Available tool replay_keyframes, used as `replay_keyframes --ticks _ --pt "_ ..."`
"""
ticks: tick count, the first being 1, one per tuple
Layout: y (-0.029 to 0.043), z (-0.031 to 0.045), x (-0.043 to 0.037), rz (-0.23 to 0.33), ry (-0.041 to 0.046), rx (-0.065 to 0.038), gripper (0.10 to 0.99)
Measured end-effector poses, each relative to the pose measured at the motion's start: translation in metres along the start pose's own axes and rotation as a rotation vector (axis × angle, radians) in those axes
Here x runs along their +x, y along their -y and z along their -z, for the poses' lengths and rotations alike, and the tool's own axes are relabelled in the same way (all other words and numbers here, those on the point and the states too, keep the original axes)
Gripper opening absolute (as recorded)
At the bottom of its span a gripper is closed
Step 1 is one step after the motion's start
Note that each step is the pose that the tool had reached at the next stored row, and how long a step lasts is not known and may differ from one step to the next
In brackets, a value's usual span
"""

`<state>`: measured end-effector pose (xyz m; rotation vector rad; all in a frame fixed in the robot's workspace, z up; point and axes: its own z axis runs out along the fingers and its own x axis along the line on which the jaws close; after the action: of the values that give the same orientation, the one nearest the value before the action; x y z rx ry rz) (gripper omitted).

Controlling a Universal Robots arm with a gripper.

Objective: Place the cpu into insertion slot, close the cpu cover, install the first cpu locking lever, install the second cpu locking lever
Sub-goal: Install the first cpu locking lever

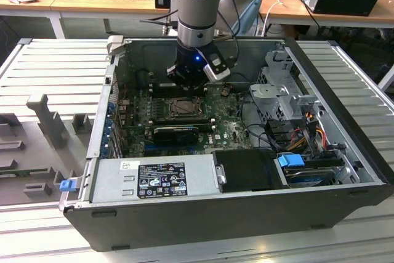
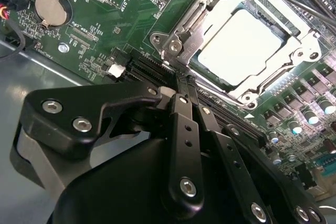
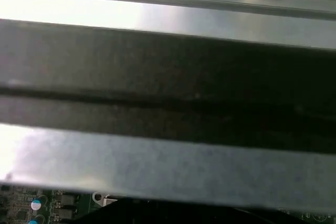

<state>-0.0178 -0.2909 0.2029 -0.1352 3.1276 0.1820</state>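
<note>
Inside an open dark desktop computer case (image 1: 345, 97), the arm's black gripper (image 2: 181, 85) hovers just beside the square dark-framed insertion slot (image 2: 181, 17) on the green motherboard (image 2: 113, 22), its jaws pressed together and holding nothing. The pale silvery cpu (image 2: 244, 43) lies seated in the slot, the silver-grey hinged cpu cover (image 2: 307, 45) lying closed around it.

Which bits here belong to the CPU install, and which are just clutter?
Job:
- cpu, seated in the insertion slot
- cpu cover, down around the chip
- gripper, jaws together beside the socket

Lying about:
- coin battery
- power supply
- drive cage
</note>
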Motion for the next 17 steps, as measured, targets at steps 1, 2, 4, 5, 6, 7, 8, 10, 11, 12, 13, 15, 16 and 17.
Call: replay_keyframes --ticks 1,2,4,5,6,7,8,10,11,12,13,15,16,17 --pt "0.0 -0.0003 -0.0001 0.0 0.0 0.002 0.106" --pt "0.0 -0.0006 -0.0002 0.001 0.0 0.003 0.106" --pt "0.0 -0.0009 -0.0003 0.001 -0.0004 0.009 0.106" --pt "0.0 -0.001 -0.0003 0.001 -0.0006 0.011 0.106" --pt "0.0 -0.001 -0.0003 0.001 -0.0008 0.013 0.106" --pt "0.0001 -0.001 -0.0003 0.002 -0.001 0.015 0.106" --pt "0.0001 -0.0009 -0.0003 0.002 -0.0011 0.016 0.106" --pt "0.0001 -0.001 -0.0003 0.002 -0.0012 0.018 0.106" --pt "0.0001 -0.001 -0.0003 0.002 -0.0013 0.018 0.106" --pt "-0.0001 -0.0002 -0.0004 0.002 -0.0009 0.017 0.106" --pt "-0.0003 0.0011 -0.0004 0.002 -0.0008 0.017 0.106" --pt "-0.0001 0.0005 -0.0003 0.002 -0.0029 0.038 0.106" --pt "-0.0001 0.0003 -0.0003 0.002 -0.0032 0.04 0.106" --pt "0.0 0.0 -0.0003 0.002 -0.0035 0.041 0.106"
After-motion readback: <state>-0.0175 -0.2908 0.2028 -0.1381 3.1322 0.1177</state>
